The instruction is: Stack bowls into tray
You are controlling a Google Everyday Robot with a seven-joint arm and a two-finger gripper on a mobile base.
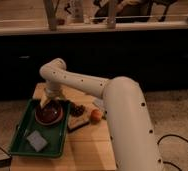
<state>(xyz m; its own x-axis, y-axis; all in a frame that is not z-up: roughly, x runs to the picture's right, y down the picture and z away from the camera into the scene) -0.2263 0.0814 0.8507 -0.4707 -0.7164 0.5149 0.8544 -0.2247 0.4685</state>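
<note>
A dark red-brown bowl (48,113) with an orange rim sits in the far part of the dark green tray (22,136) on the left of the wooden table. It may be more than one bowl stacked; I cannot tell. My gripper (47,100) hangs from the white arm right over the bowl's far edge, at or touching its rim.
A flat grey square block (36,140) lies in the near part of the tray. A small orange fruit (96,115) and a dark object (77,109) lie on the light wooden table (87,150) right of the tray. The white arm (122,115) crosses the table's right side.
</note>
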